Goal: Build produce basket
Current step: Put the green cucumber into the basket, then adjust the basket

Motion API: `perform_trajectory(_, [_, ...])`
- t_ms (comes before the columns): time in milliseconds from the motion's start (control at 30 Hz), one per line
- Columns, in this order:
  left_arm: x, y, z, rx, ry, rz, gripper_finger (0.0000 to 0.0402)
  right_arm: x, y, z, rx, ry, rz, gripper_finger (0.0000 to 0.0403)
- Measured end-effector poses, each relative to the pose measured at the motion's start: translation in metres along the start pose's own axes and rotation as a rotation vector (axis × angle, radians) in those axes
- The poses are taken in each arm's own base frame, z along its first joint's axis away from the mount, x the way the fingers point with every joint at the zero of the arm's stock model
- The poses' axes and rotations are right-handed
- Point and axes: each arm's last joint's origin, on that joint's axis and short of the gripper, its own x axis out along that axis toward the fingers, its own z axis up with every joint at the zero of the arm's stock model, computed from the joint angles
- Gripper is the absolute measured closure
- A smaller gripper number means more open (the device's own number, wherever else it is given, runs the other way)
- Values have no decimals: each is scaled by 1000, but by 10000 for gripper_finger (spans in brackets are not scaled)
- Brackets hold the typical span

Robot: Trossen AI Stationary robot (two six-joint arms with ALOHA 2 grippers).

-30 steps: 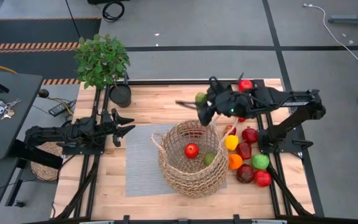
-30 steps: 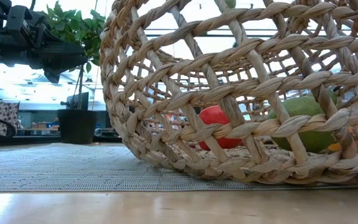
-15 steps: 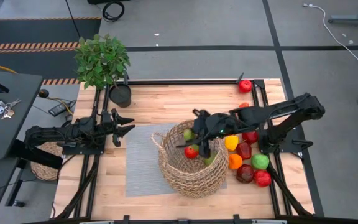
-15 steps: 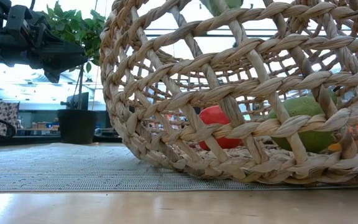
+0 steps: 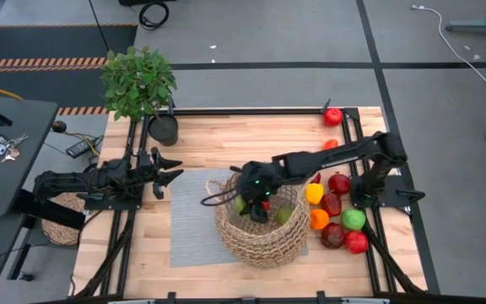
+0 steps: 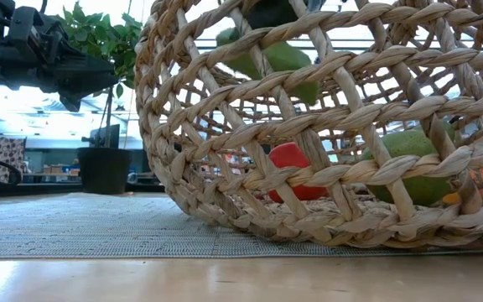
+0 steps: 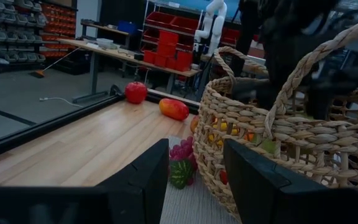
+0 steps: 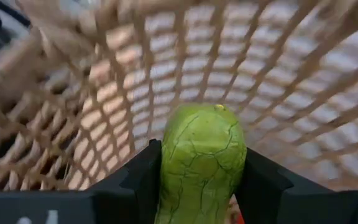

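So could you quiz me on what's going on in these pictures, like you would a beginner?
1. True or false: the right gripper holds a long green fruit inside the large round tan wicker basket.
2. Which lies on the basket's floor, seen through the weave in the low view?
A. a banana
B. a round red fruit
C. a blue ball
3. Fill in: the left gripper waits over the bare wooden table, beside the grey woven ____.

Key:
1. True; its fingers clamp the green fruit within the basket.
2. B
3. mat
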Motion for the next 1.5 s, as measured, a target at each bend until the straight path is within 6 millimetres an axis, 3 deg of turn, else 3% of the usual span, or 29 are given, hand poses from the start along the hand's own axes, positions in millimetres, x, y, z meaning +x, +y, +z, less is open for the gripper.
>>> perform_trajectory(200, [0, 0, 0, 0, -1, 0, 241, 9, -8, -10, 34, 102, -25, 191])
perform_trajectory(433, [0, 0, 0, 0, -2, -1, 241, -16, -6, -2, 40, 33, -49, 113])
perform_trajectory(533, [0, 0, 0, -1, -2, -1, 241, -43, 0, 0, 35, -16, -94, 93])
perform_trajectory(667, [0, 0, 0, -1, -3, -1, 241, -99, 9, 2, -23, -151, -228, 89])
perform_trajectory(800, [0, 0, 1, -1, -4, -2, 241, -151, 3, -5, -3, -237, -390, 94])
perform_trajectory(867, [0, 0, 1, -1, -4, -2, 241, -164, -2, -9, 15, -232, -418, 94])
perform_trajectory(1000, [0, 0, 1, -1, -4, -2, 241, -157, -7, -8, -21, -197, -408, 94])
perform_trajectory(1233, [0, 0, 1, -1, -4, -1, 241, -114, -40, 1, -85, -58, -418, 95])
perform_trajectory(1500, [0, 0, 1, -1, -3, -2, 241, -74, -61, 28, -158, 22, -302, 95])
